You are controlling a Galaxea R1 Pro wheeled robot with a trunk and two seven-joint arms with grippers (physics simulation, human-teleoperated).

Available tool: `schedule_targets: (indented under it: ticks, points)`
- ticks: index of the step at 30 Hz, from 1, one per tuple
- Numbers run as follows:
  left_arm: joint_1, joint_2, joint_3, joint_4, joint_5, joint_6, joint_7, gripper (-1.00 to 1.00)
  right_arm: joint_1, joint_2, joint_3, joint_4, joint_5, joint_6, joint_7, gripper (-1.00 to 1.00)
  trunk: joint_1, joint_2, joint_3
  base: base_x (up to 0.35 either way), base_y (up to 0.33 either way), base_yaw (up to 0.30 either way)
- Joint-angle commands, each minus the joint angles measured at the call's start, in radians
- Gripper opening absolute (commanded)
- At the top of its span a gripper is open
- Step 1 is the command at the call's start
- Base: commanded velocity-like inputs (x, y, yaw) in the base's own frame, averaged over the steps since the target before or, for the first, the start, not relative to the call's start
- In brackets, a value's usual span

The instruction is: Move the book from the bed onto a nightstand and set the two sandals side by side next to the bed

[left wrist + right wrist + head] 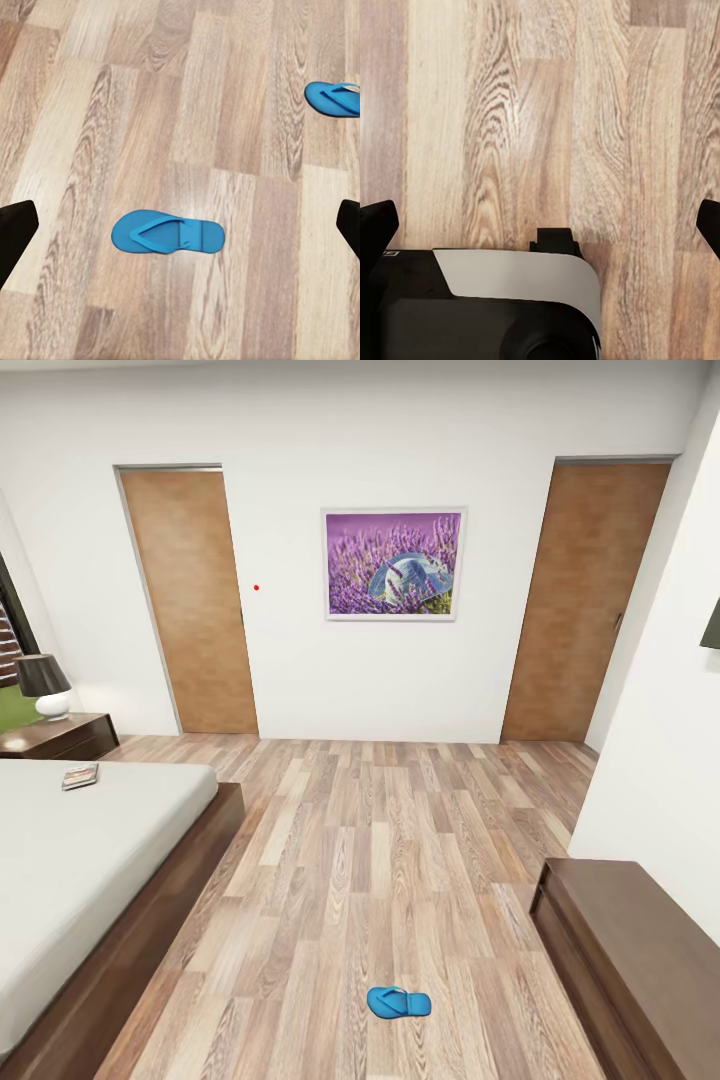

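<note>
The book (80, 775) lies near the far corner of the pale grey bed (70, 860) at the left. Behind it stands a dark nightstand (62, 737). One blue sandal (398, 1002) lies on the plank floor in front of me. In the left wrist view my left gripper (184, 226) hangs open above the floor, with a sandal (166, 232) flat between its dark fingertips (16, 229) and a second sandal (334, 98) farther off. My right gripper (542, 223) is open over bare planks, holding nothing.
A lamp (43, 686) stands on the nightstand. A long low dark cabinet (630, 950) lines the right wall. Two brown doors (195, 600) (580, 600) and a purple picture (394, 564) are on the far wall. My white and black base (495, 307) is under the right wrist.
</note>
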Motion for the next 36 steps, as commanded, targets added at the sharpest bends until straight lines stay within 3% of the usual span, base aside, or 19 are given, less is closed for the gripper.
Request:
schedule_targets:
  ticks: [1, 30, 36]
  points:
    - [0.0, 0.0, -0.002, 0.0, 0.01, -0.003, 0.0, 1.0, 0.0, 0.0, -0.001, 0.0, 0.0, -0.002, 0.0, 1.0, 0.0, -0.001, -0.001, 0.004, 0.0, 0.0]
    - [0.0, -0.001, -0.002, 0.0, 0.01, -0.002, 0.0, 1.0, 0.0, 0.001, -0.001, 0.0, 0.0, -0.002, 0.0, 1.0, 0.0, -0.001, -0.001, 0.0, 0.0, 0.0]
    - [-0.002, -0.001, -0.003, -0.085, 0.005, 0.028, 0.004, 1.0, 0.0, 0.001, 0.0, 0.0, 0.0, -0.002, 0.0, 1.0, 0.0, -0.001, -0.001, 0.0, 0.0, 0.0]
